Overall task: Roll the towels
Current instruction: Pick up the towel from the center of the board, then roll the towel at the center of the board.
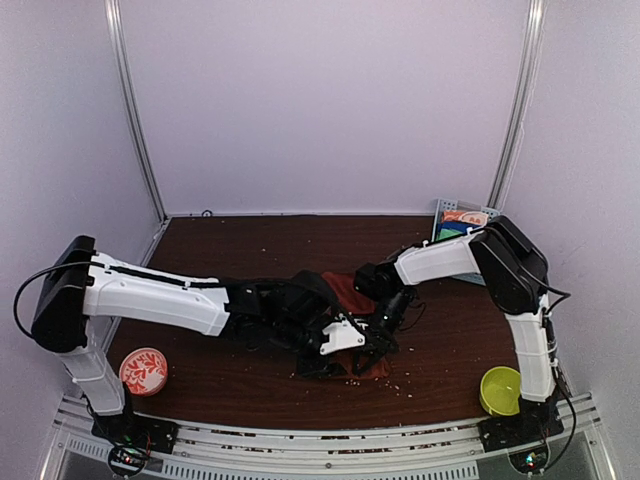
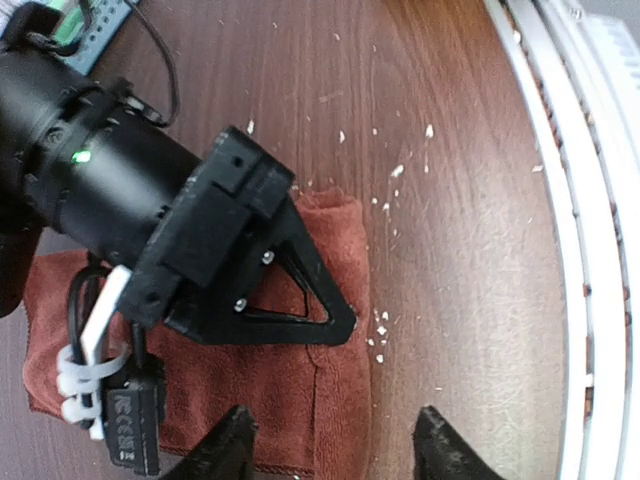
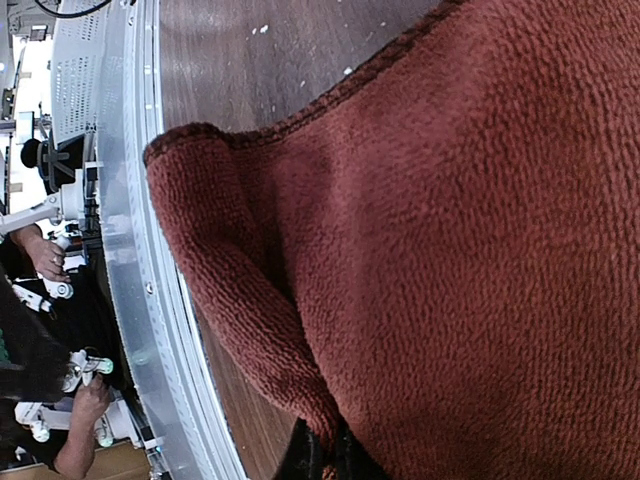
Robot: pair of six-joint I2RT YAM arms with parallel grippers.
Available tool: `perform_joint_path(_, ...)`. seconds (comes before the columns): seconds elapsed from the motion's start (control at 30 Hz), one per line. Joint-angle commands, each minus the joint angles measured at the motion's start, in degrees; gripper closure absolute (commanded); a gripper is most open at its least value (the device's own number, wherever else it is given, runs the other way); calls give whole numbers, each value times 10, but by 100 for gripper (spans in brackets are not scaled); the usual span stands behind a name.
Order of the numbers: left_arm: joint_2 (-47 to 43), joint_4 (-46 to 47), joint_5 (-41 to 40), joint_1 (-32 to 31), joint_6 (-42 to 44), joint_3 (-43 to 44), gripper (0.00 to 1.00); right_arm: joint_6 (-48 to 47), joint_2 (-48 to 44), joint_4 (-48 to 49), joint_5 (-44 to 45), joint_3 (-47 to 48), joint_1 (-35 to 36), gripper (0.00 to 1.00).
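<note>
The rust-red towel (image 1: pixel 352 291) lies partly bunched at the table's middle, under both grippers. In the left wrist view it (image 2: pixel 260 400) lies flat on the brown table with its folded edge to the right. My right gripper (image 1: pixel 380 348) is shut on a fold of the towel (image 3: pixel 450 250), pinched at its fingertips (image 3: pixel 330 455). My left gripper (image 2: pixel 335 450) is open, low over the towel's near edge, one finger above the cloth and one above bare wood, just beside the right gripper (image 2: pixel 250 270). A green towel shows in the basket at the back right.
A red-and-white patterned bowl (image 1: pixel 143 370) sits at the front left and a yellow-green bowl (image 1: pixel 500 390) at the front right. A basket with coloured towels in it stands in the back right corner. White crumbs (image 2: pixel 385 200) dot the wood. A metal rail (image 2: pixel 590 240) runs along the front edge.
</note>
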Motion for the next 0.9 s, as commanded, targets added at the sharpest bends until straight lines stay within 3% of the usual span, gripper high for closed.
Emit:
perform_joint_path(0.0,45,-35,-18,-14,72,48,49,6,49,15,77,-5,1,100)
perform_joint_path(0.2,91,-41,-57,-18,82,75,66,4,51,13,71,-1,3,100)
perform_joint_path(0.4,105,-42,-14,-18,90,74,75,5,54,12,68,-2,2,100)
perform_joint_path(0.87,149,-19,-90,-18,86,54,69,1,57,9,61,-7,2,100)
